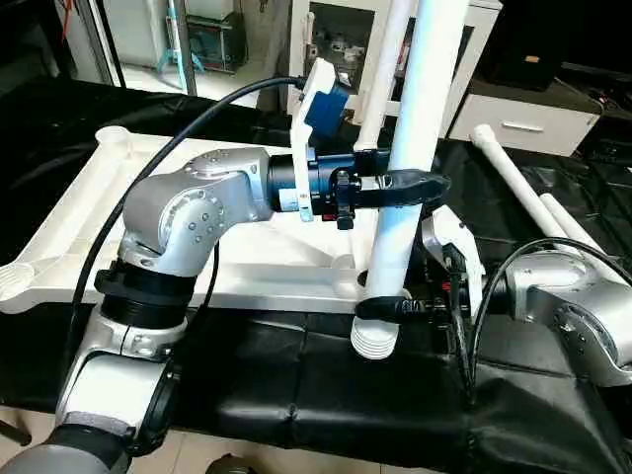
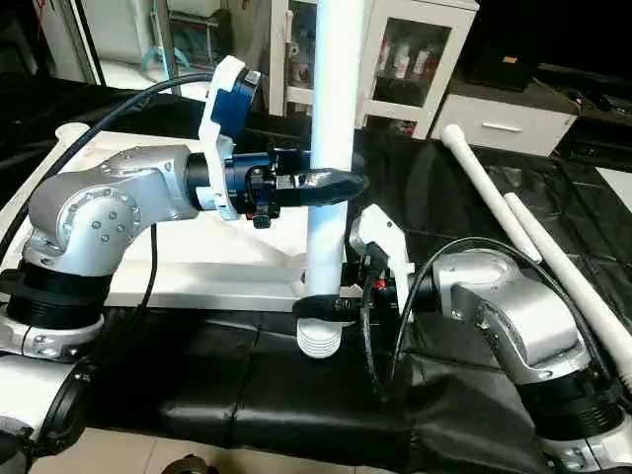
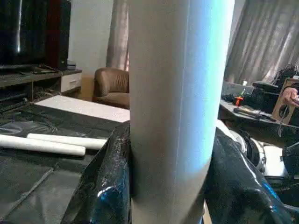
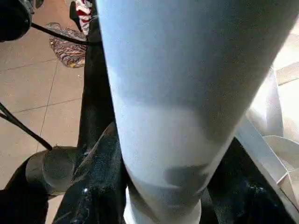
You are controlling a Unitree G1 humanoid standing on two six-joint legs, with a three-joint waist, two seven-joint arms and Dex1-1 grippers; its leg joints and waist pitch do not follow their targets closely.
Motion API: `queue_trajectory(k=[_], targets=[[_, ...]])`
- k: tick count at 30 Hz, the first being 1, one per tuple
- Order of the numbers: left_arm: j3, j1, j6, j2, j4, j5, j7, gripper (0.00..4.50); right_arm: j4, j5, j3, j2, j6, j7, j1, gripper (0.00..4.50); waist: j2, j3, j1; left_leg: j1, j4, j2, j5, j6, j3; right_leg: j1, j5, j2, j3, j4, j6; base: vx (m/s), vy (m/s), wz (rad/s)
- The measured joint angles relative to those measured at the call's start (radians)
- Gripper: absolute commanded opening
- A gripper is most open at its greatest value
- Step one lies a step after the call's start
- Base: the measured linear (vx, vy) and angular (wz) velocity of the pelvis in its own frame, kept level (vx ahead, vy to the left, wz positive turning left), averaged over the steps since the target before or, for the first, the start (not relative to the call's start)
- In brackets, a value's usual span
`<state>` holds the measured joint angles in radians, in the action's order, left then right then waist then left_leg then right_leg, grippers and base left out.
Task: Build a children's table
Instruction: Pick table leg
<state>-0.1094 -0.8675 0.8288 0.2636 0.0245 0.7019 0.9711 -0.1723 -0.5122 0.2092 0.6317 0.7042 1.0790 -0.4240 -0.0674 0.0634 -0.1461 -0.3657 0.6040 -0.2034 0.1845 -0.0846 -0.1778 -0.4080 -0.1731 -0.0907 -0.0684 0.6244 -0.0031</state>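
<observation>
Standing pretty much upright, the white leg [image 2: 331,148] sits clamped between the left gripper [image 2: 336,185] jaws mid-shaft. Right gripper [image 2: 331,306] jaws hug it just above its ribbed threaded end, right by the white top's [image 2: 197,257] near edge.

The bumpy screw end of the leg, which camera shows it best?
The left eye view: the leg's threaded end hangs clear over the black mat. The right eye view shows it too. The right wrist view catches just its edge; the left wrist view shows plain tube.
</observation>
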Motion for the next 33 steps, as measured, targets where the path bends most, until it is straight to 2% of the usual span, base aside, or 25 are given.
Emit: queue_trajectory(k=[3, 8, 9, 12, 14, 18, 27, 29, 33], targets=[[-0.006, 0.0, 0.0, 0.0, 0.0, 0.0, 0.003, 1.72, 0.0, 0.016, 0.008, 0.0, -0.011, -0.004, 0.0, 2.85, 0.0, 0.0, 0.0, 0.0, 0.0, 0.0, 0.0, 0.0, 0.0, 0.0, 0.0, 0.0, 0.0, 0.0, 0.0, 0.0, 0.0, 0.0], [-0.006, 0.0, 0.0, 0.001, 0.0, -0.001, 0.005, 1.72, 0.0, 0.019, 0.008, -0.001, -0.012, -0.011, 0.0, 2.85, 0.0, 0.0, 0.0, 0.0, 0.0, 0.0, 0.0, 0.0, 0.0, 0.0, 0.0, 0.0, 0.0, 0.0, 0.0, 0.0, 0.0, 0.0], [-0.006, 0.0, 0.0, 0.001, 0.0, 0.0, 0.005, 1.72, 0.0, 0.019, 0.008, -0.002, -0.012, -0.011, 0.0, 2.59, 0.0, 0.0, 0.0, 0.0, 0.0, 0.0, 0.0, 0.0, 0.0, 0.0, 0.0, 0.0, 0.0, 0.0, 0.0, 0.0, 0.0, 0.0], [-0.006, 0.0, -0.003, 0.001, 0.0, -0.002, 0.004, 1.72, 0.0, 0.016, 0.008, -0.003, -0.012, -0.006, 0.0, 2.46, 0.0, 0.0, 0.001, 0.0, 0.001, 0.0, 0.0, 0.0, 0.0, 0.0, 0.0, 0.0, 0.0, 0.0, 0.0, 0.0, 0.0, 0.0], [-0.006, 0.0, -0.004, 0.001, 0.0, -0.002, 0.004, 1.72, 0.0, 0.015, 0.008, -0.003, -0.011, -0.003, 0.0, 2.18, 0.0, 0.0, 0.001, 0.0, 0.001, 0.0, 0.0, 0.0, 0.0, 0.0, 0.0, 0.0, 0.0, 0.001, 0.0, 0.0, 0.0, 0.0], [-0.005, 0.0, -0.004, 0.0, 0.0, -0.002, 0.004, 1.72, 0.0, 0.007, 0.008, -0.003, -0.006, -0.001, 0.0, 1.91, 0.0, 0.0, 0.001, 0.0, 0.001, 0.0, 0.0, 0.0, 0.0, 0.0, 0.0, 0.0, 0.0, 0.001, 0.0, 0.0, 0.0, 0.0], [-0.002, 0.0, -0.031, -0.007, 0.0, -0.008, 0.004, 1.72, 0.0, 0.002, -0.007, -0.013, -0.005, -0.01, -0.001, 1.84, 0.0, 0.0, 0.001, 0.0, 0.001, 0.0, 0.0, 0.0, 0.0, 0.0, 0.0, 0.0, 0.0, 0.001, 0.0, 0.0, 0.0, 0.0], [-0.002, 0.0, -0.032, 0.0, 0.0, -0.008, 0.006, 2.28, 0.0, 0.002, -0.007, -0.018, -0.005, -0.015, -0.001, 1.84, 0.0, 0.0, 0.002, 0.0, 0.001, 0.0, 0.0, 0.0, 0.0, 0.0, 0.0, 0.0, 0.0, 0.001, 0.0, 0.0, 0.0, 0.0], [0.02, 0.022, -0.041, 0.012, -0.013, -0.001, 0.009, 2.63, -0.001, 0.002, -0.011, -0.032, -0.005, -0.054, -0.001, 1.84, 0.0, 0.0, 0.004, 0.0, 0.001, 0.0, 0.0, 0.0, 0.0, 0.0, 0.0, 0.0, 0.0, 0.001, 0.0, 0.0, 0.0, 0.0]])
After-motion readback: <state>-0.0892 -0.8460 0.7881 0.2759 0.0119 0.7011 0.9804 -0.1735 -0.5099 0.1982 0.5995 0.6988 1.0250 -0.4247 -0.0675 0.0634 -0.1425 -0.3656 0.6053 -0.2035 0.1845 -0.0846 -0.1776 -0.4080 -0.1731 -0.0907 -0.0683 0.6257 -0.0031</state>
